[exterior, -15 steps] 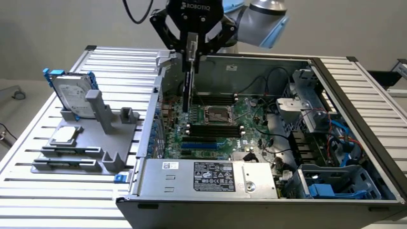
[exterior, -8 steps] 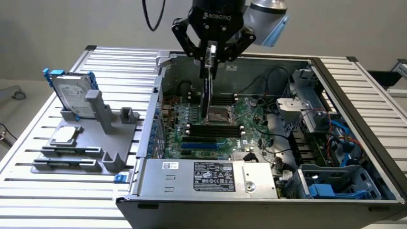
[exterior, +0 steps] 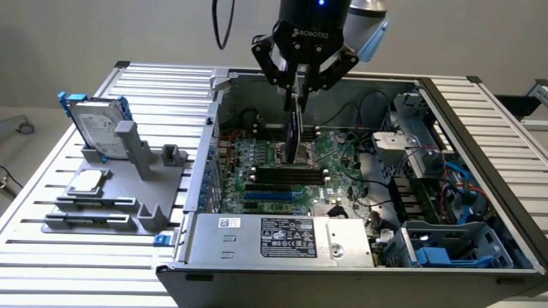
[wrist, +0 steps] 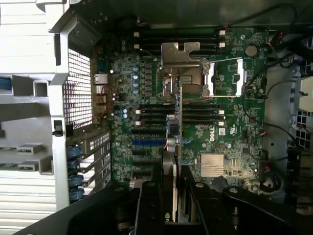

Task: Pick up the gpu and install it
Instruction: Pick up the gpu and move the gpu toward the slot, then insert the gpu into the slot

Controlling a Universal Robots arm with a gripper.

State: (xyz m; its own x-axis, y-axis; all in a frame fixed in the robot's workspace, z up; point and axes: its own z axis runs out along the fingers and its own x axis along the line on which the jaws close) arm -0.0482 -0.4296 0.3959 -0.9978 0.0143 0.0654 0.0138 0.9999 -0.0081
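The gpu hangs edge-on and upright, a thin dark card, with my gripper shut on its upper edge. It hovers inside the open computer case, above the green motherboard near the middle of the board. In the wrist view the gpu runs as a narrow strip away from my gripper, crossing over the black memory slots toward the silver CPU socket. Black fingers flank the card on both sides. I cannot tell whether the card's lower edge touches the board.
A silver hard drive with blue rails stands on a grey fixture at the exterior view's left, with a small silver chip. The power supply, cables and drive cages crowd the case. Blue slots lie beside the card.
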